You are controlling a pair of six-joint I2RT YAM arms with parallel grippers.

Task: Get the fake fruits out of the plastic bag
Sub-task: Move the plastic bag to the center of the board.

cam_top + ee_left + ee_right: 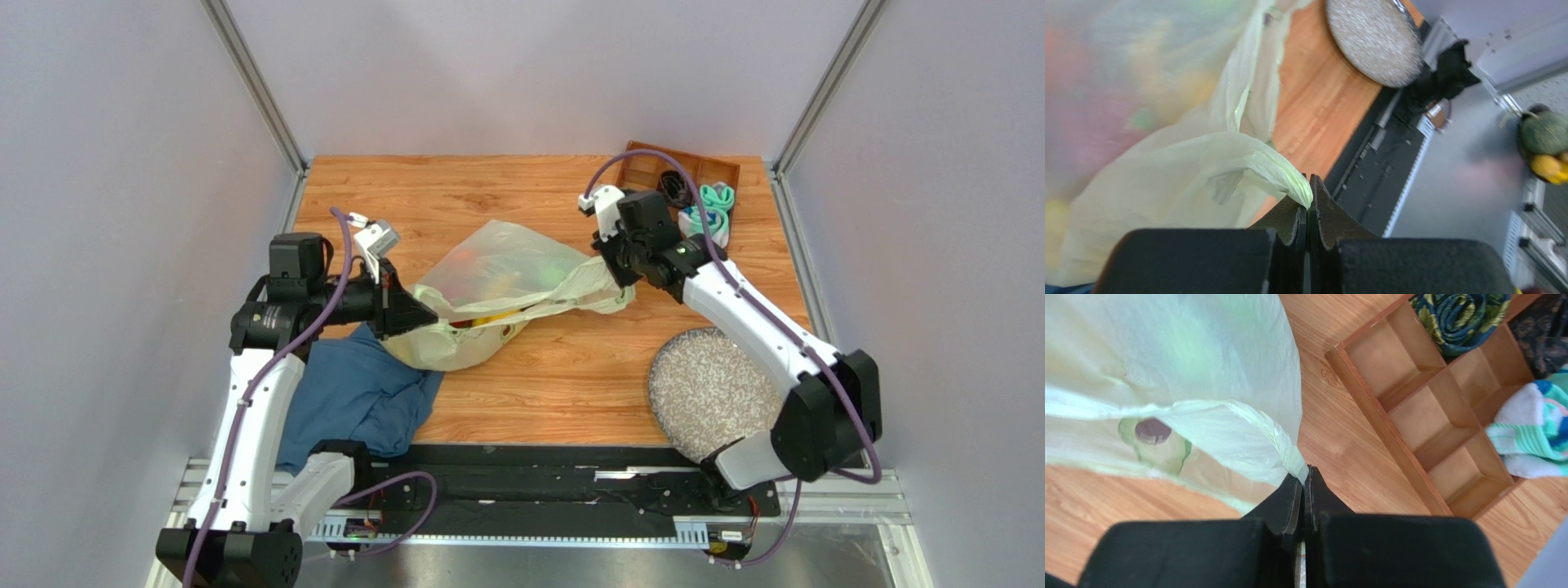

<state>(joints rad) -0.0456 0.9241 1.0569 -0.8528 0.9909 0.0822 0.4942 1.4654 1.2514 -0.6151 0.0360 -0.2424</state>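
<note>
- Thin, pale yellow-green plastic bag (515, 276) at the middle of the wooden bench (552, 386): probably light, slippery and easily torn.
- Your left gripper (1309, 211) and right gripper (1304, 481) each pinch its gathered ends; glossy fake fruits (488, 322) weigh it down.

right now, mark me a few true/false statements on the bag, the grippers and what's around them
1. The left gripper is shut on the bag. True.
2. The right gripper hangs open above the bag. False: it is shut on a fold of the bag's edge.
3. The fruits are out of the bag. False: they show as coloured shapes inside it.
4. A blue cloth lies by the left arm. True.
5. Every compartment of the tray is empty. False: socks sit in some; others are bare.
</note>
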